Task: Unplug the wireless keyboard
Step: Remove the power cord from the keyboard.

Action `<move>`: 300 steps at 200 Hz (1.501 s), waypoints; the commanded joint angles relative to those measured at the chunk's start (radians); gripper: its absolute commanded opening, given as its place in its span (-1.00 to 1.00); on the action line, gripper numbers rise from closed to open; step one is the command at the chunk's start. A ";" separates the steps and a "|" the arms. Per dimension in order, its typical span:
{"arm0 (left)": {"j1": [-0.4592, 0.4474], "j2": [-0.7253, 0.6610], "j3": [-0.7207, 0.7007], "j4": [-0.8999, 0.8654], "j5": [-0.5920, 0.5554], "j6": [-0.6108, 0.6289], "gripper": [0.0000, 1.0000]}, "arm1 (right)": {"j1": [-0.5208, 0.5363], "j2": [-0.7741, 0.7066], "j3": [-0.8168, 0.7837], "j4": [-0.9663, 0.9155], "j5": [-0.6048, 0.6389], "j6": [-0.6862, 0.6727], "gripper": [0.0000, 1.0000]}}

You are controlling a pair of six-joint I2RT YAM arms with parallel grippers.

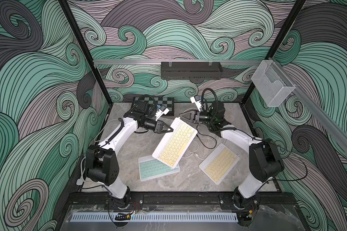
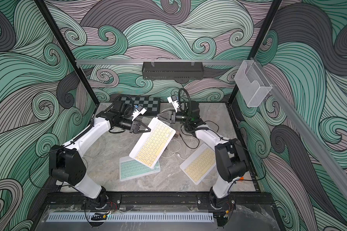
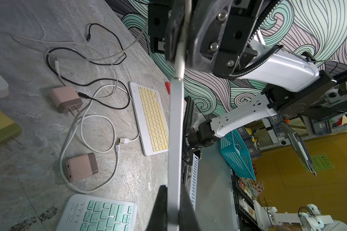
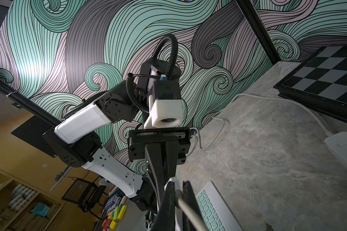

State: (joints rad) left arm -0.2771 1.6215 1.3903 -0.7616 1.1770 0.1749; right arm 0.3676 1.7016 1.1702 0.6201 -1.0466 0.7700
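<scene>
The wireless keyboard (image 1: pixel 174 144) (image 2: pixel 152 144), white with yellow keys, hangs tilted above the table. My left gripper (image 1: pixel 171 130) (image 2: pixel 149 129) is shut on its long edge. In the left wrist view the keyboard (image 3: pixel 175 130) runs edge-on out from between the jaws of the left gripper (image 3: pixel 172 185). My right gripper (image 1: pixel 180 115) (image 2: pixel 158 115) is at the keyboard's far corner. It is shut on the white charging cable (image 4: pixel 190 214) at its plug (image 3: pixel 179 66), and the plug meets the keyboard's end. The right wrist view shows the right gripper (image 4: pixel 178 182) pinching that plug.
A mint keyboard (image 1: pixel 156 169) (image 3: pixel 100 216) lies partly under the held one. Another yellow keyboard (image 1: pixel 218 163) (image 3: pixel 150 118) lies at the right. Loose cables (image 1: pixel 204 140) and two pink chargers (image 3: pixel 65 99) (image 3: pixel 81 166) lie between them. At the back are a chessboard (image 1: pixel 160 105) and a power strip (image 4: pixel 345 148).
</scene>
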 commanded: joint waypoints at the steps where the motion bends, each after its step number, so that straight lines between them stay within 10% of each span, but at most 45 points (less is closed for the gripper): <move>1: -0.007 0.009 0.035 0.005 0.051 0.006 -1.00 | 0.004 0.007 0.000 0.066 -0.028 0.020 -1.00; 230: -0.007 -0.012 -0.017 -0.133 -0.023 0.099 -1.00 | -0.133 -0.104 -0.153 0.254 0.276 0.237 -1.00; 300: -0.007 -0.069 -0.147 0.083 -0.020 -0.077 -1.00 | -0.140 -0.119 -0.173 0.260 0.345 0.246 -1.00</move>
State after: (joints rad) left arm -0.3046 1.5902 1.2648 -0.5564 1.1561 0.1120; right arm 0.3363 1.6337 0.9855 0.7956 -0.9375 0.9916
